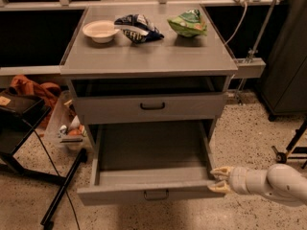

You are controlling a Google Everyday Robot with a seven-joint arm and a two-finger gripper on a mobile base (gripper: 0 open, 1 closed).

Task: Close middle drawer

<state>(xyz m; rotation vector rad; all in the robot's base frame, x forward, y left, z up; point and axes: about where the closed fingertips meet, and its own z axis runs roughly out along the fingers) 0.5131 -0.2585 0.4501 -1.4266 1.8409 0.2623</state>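
My gripper (217, 180) is closing, its two tan-tipped fingers (219, 172) still partly apart with nothing held. The tips sit at the right front corner of the middle drawer (144, 152), one at the side wall's top edge, one at the end of the front panel; contact looks likely. The drawer is partly pushed in but still well open to my left: a wide, shallow grey metal tray with a flat bare floor. Its small dark bar handle (156, 194) lies well left of me, centred. Above and left, the upper drawer (192, 107) stands nearly flush. Speckled floor (240, 138) behind me is open.
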